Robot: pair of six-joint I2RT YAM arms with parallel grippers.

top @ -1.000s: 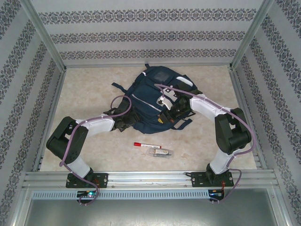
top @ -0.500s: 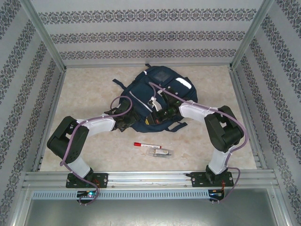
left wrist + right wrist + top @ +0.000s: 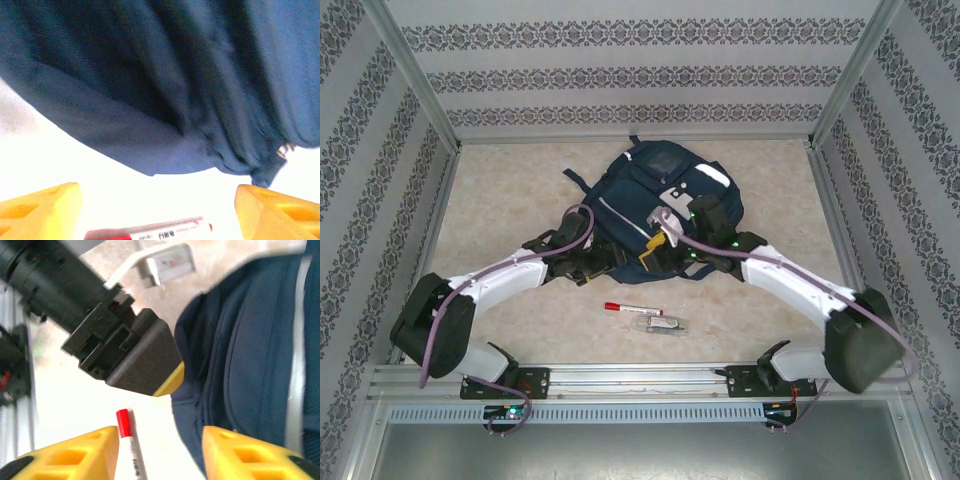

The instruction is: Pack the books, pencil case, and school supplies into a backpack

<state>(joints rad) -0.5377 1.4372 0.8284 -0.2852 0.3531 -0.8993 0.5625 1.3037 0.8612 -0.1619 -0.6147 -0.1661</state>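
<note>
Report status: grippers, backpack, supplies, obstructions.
Left gripper, right gripper open, empty, at backpack near edge. Marker, wrapped item on table, unpacked. No obstruction seen.

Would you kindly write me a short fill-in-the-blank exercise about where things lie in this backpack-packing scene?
1. The slim white marker pen has a ___ cap.
2. It lies on the ___, on the side of the large navy-blue fabric backpack nearer the arm bases, not inside it.
3. The left gripper is ___, with nothing between its yellow fingers.

Missing words: red; table; open.
</note>
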